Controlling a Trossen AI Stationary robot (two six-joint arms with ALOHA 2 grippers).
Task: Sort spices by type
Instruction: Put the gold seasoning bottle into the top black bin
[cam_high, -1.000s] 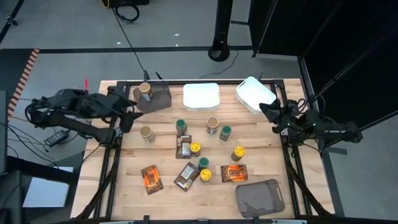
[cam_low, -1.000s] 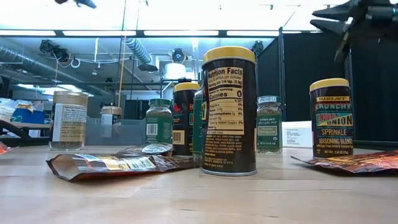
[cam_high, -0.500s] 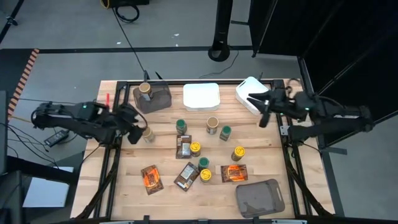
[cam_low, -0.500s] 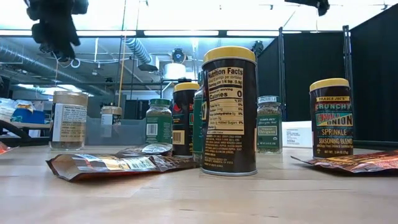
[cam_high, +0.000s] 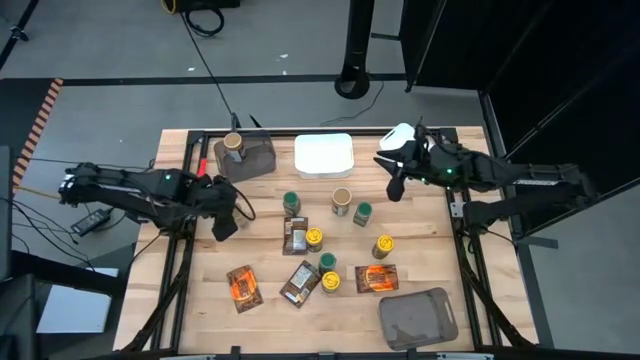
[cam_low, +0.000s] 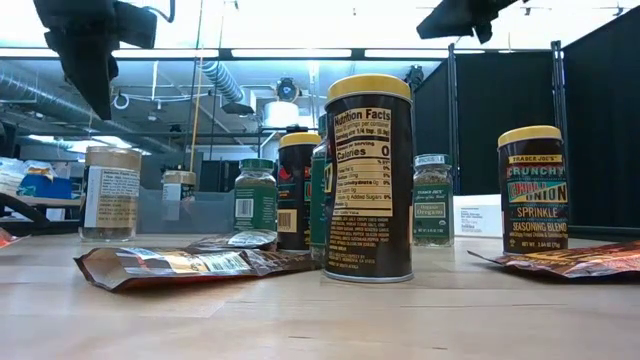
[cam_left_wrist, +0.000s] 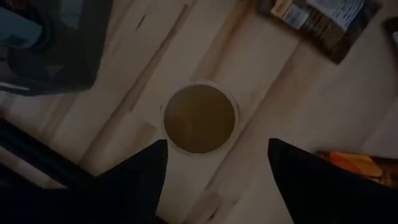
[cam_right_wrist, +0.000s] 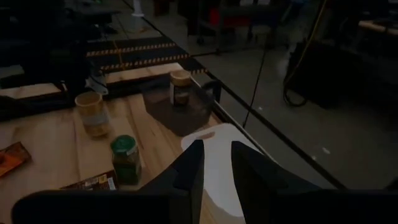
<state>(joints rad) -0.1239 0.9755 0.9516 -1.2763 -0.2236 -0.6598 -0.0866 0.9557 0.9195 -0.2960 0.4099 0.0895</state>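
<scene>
A: From overhead, where are we?

B: Early in the sort, I'd judge. One tan-lidded jar (cam_high: 233, 142) already stands in the brown-grey bin (cam_high: 258, 160) at upper left of the counter (cam_high: 190, 300). The other spices, jars and flat packets, lie scattered across the middle of the frame, none in the white trays (cam_high: 323, 155). The left gripper (cam_high: 226, 218) hangs at centre left, over the spot where another tan-lidded jar stands; the arm covers that jar here. The right gripper (cam_high: 393, 182) is at upper right, beside the second tray, well apart from any jar.

A: And the table-level camera?

B: A yellow-lidded tin (cam_low: 368, 178) fills the centre; both arms show only as dark shapes along the top edge, clear of everything.

A: Left wrist?

B: The tan-lidded jar (cam_left_wrist: 199, 118) sits dead centre, seen lid-on, between the two dark fingers (cam_left_wrist: 134, 180). The jaws are spread wider than the lid and touch nothing.

A: So the next move?

B: Likely straight down around the jar, then close, then carry it to the bin with its twin. The descent must stay centred or a finger will clip the rim.

A: Right wrist?

B: Its jaws stand nearly together, holding nothing, above a tray edge (cam_right_wrist: 214, 155). A green-lidded jar (cam_right_wrist: 126, 159) shows at lower left of that frame.
</scene>
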